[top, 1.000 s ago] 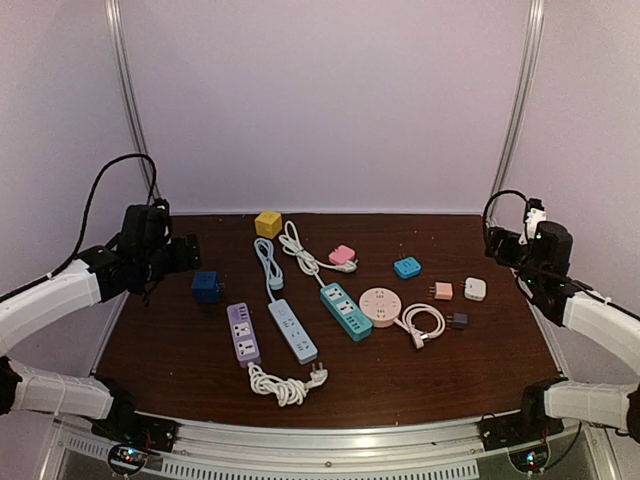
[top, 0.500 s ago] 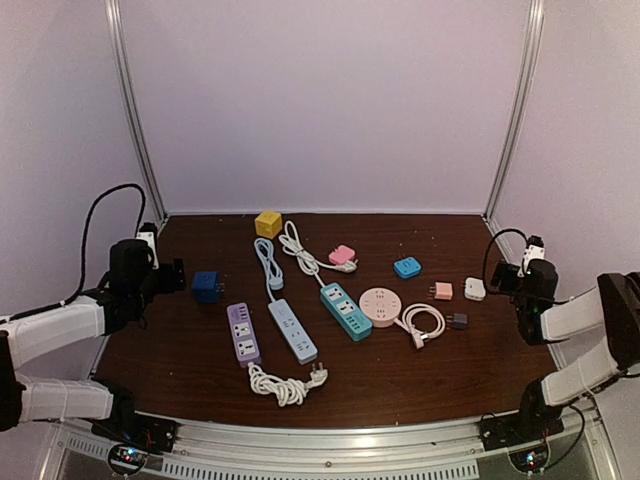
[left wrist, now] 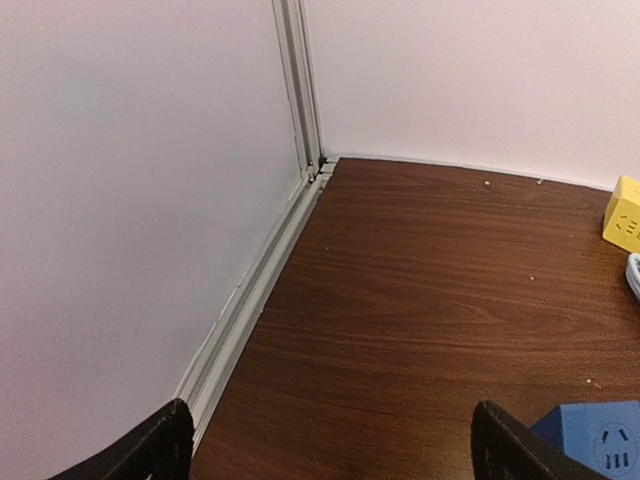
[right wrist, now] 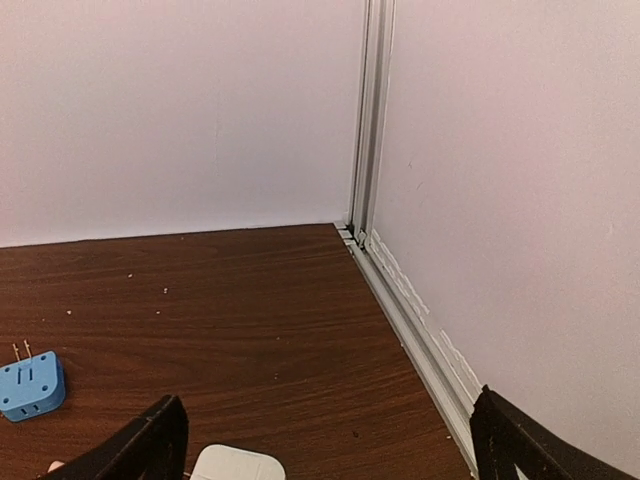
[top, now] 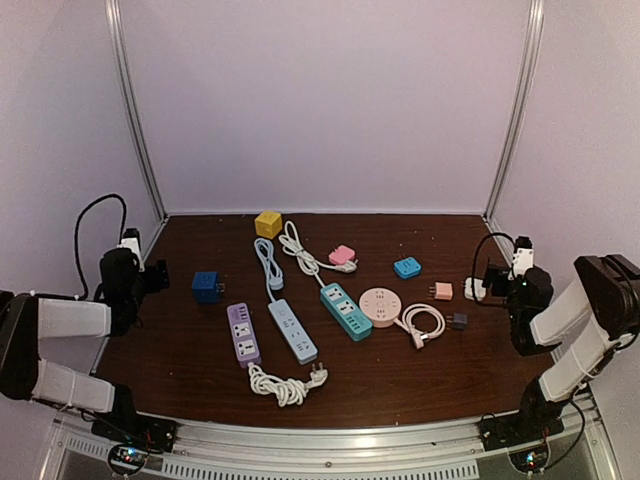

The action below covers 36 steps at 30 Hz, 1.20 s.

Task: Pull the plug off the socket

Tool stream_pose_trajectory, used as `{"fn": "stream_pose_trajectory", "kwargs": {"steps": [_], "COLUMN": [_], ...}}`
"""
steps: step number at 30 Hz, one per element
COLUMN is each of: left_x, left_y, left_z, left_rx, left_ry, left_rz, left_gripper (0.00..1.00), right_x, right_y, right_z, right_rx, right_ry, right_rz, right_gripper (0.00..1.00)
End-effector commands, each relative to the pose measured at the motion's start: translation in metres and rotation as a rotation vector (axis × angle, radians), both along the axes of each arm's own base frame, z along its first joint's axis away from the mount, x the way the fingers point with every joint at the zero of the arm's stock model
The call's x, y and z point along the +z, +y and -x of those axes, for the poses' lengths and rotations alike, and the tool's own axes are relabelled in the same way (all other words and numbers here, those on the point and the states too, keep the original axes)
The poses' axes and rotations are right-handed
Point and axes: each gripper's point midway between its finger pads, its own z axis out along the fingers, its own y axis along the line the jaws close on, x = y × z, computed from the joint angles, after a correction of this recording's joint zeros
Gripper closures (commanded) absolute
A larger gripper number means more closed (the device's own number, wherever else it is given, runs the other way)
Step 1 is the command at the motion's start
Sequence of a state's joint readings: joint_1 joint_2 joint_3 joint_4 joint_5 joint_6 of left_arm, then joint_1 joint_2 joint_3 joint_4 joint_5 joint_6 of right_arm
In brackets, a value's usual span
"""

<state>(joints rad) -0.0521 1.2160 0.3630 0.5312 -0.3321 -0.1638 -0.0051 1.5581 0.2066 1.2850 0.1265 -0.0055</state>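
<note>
- Left claw point(left wrist: 330, 445) and right claw point(right wrist: 325, 440) both gape wide, holding nothing.
- A one-handed tug could drag the teal power strip point(top: 346, 311) along the counter point(top: 450, 370).

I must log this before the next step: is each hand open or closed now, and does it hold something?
Left hand: open, holding nothing.
Right hand: open, holding nothing.

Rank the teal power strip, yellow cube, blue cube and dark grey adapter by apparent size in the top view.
1. teal power strip
2. blue cube and yellow cube: about alike; the blue one sits nearer the camera, so I won't rank them.
3. dark grey adapter
</note>
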Motion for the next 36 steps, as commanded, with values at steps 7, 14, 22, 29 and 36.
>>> {"fn": "stream_pose_trajectory", "kwargs": {"steps": [7,14,22,29,36], "left_x": [0.006,0.004,-0.011,-0.011,-0.011], "left_y": [0.014,-0.03,-0.032,-0.033,-0.032], "left_z": [-0.014,-0.013,-0.034,-0.035,-0.034], "left_rx": [0.064,-0.203,-0.218,-0.22,-0.219], "left_ry": [-0.187,-0.251,-0.145,-0.144,-0.143], "left_rz": [-0.074,-0.137,-0.136,-0.136,-0.136], "left_gripper": [0.02,0.02,0.02,0.02,0.02], "right_x": [0.01,0.011,0.01,0.01,0.01], "right_y": [0.011,0.01,0.011,0.011,0.011], "right_z": [-0.013,-0.013,-0.014,-0.014,-0.015], "right_rx": [0.059,0.057,0.06,0.06,0.063], "right_ry": [-0.009,-0.012,-0.01,-0.009,-0.007], "right_rz": [0.032,0.032,0.032,0.03,0.03], "right_gripper": [0.0,0.0,0.0,0.0,0.0]}}
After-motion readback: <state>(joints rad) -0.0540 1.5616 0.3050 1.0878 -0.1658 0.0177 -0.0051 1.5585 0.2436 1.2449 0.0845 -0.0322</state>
